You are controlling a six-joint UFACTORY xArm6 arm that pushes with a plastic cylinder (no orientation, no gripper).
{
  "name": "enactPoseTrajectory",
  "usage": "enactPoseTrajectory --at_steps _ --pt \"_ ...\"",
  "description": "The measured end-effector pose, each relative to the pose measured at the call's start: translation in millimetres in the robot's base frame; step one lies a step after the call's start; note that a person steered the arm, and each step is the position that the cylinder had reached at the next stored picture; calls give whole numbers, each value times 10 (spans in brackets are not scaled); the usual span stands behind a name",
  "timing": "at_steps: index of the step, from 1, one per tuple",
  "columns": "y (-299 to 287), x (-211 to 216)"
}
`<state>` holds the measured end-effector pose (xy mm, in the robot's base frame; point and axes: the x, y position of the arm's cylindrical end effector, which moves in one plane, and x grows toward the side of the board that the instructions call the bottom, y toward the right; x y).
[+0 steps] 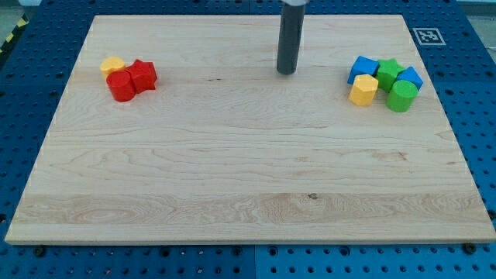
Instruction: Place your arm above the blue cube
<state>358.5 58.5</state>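
My tip [287, 72] rests on the wooden board [232, 170] near the view's top centre, apart from all blocks. At the view's right is a cluster: a blue block [361, 67] on its left side, a green star-shaped block [389, 71], another blue block [410, 77] at its right, a yellow block [363, 91] and a green cylinder [401, 96]. Which blue block is the cube I cannot tell for sure. The nearest blue block lies about 95 pixels to the right of my tip.
At the view's left is a second cluster: a yellow block [112, 65], a red cylinder [121, 86] and a red star-shaped block [142, 75]. A marker tag [427, 36] sits off the board's top right corner.
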Motion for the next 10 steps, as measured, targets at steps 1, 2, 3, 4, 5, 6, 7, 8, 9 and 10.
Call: enactPoseTrajectory --at_steps 1,2,3,4,5,6,7,8,9,10 --pt "0 246" --pt "0 247" --pt "0 213" --pt "-1 -55" --pt "-1 -226" --pt "-1 -222" --pt "-1 -195" --pt "-1 -152" --pt "-1 -101" --pt "-1 -82"
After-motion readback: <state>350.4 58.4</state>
